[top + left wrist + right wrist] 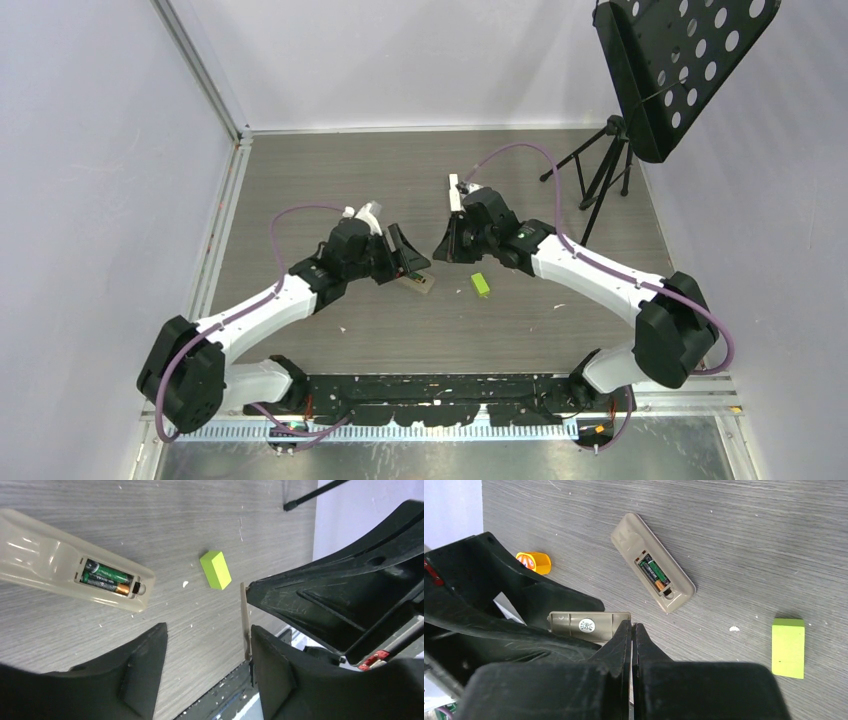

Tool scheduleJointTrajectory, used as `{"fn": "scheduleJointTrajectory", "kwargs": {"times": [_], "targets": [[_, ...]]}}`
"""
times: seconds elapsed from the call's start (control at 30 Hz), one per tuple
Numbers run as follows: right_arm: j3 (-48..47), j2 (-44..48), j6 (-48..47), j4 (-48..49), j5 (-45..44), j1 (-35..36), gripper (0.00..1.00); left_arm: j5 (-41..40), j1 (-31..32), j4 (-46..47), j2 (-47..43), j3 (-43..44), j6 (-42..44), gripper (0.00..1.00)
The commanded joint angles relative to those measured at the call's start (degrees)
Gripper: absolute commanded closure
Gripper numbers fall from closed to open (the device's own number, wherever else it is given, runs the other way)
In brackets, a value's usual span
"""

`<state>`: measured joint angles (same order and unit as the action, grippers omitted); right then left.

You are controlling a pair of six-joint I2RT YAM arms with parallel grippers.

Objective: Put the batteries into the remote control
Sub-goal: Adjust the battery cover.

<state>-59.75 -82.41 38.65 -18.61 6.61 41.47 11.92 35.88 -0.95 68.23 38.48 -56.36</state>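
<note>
A beige remote point(45, 565) lies face down on the table, also in the right wrist view point(651, 562) and the top view point(420, 283). Its open compartment holds two green-black batteries point(106, 577), also seen from the right wrist point(655, 573). No loose batteries show. My left gripper point(207, 630) is open, above the table beside the remote. A thin beige battery cover point(586, 625) lies edge-on against its right finger's inner face point(246, 625). My right gripper point(631, 626) is shut, its tips touching the cover's end. My right gripper holds the cover.
A bright green block point(216, 570) lies right of the remote, also in the top view point(481, 285). A small orange object point(534, 562) sits beyond the left gripper. A black music stand point(680, 70) on a tripod point(600, 185) stands at the back right. Walls close the left and back.
</note>
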Motion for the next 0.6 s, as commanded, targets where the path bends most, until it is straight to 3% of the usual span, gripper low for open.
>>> {"fn": "scheduleJointTrajectory", "kwargs": {"times": [0.0, 0.07, 0.17, 0.37, 0.47, 0.5, 0.53, 0.57], "targets": [[0.2, 1.8, -0.5, 2.3, 2.5, -0.1, 1.00, 4.9, -0.5, 2.0, 0.5, 2.1, 1.2, 0.49], [0.4, 2.1, -0.6, 2.3, 2.7, -0.1, 1.00, 4.6, -0.9, 2.1, 0.2, 1.6, 1.4, 0.62], [1.1, 3.0, -1.2, 2.9, 3.6, -0.1, 1.00, 5.9, -1.6, 5.6, -0.1, 0.6, 2.6, 0.68], [1.8, 4.2, -2.2, 2.9, 4.8, -0.2, 1.00, 11.0, -3.2, 8.1, 2.6, 1.4, 4.0, 0.65], [2.0, 4.6, -2.5, 2.7, 5.0, -0.3, 1.00, 13.0, -3.4, 10.1, 3.7, 1.1, 3.6, 0.87], [2.1, 4.9, -2.5, 2.6, 5.3, -0.4, 0.95, 13.6, -3.4, 12.2, 3.8, 0.6, 3.5, 0.96], [2.2, 5.3, -2.2, 2.4, 5.3, -0.5, 0.81, 14.3, -3.4, 14.9, 3.8, -0.2, 3.7, 1.00], [2.4, 6.2, -1.4, 2.1, 4.9, -0.7, 0.59, 14.9, -3.4, 17.8, 3.8, -0.7, 4.4, 1.00]]}}
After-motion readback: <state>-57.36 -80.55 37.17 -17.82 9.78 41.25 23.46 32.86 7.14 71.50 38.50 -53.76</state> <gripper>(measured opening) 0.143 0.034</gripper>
